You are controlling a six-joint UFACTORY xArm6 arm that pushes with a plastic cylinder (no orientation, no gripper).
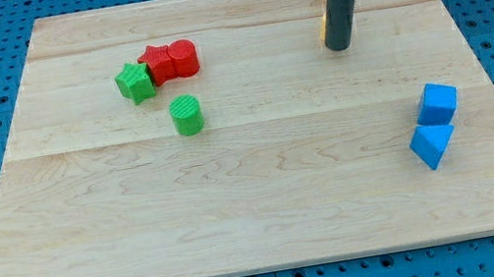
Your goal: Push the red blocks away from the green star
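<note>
A green star (134, 82) sits at the view's upper left. A red star-shaped block (156, 64) touches its right side, and a red rounded block (183, 58) touches that one on the right. My tip (339, 46) is at the view's upper right, far to the right of the red blocks and apart from them. A yellow block (324, 29) peeks out just behind the rod on its left, mostly hidden.
A green cylinder (187, 115) stands below the red blocks. A blue cube (437, 103) and a blue triangular block (432, 145) sit together at the view's right. The wooden board (261, 226) lies on a blue pegboard.
</note>
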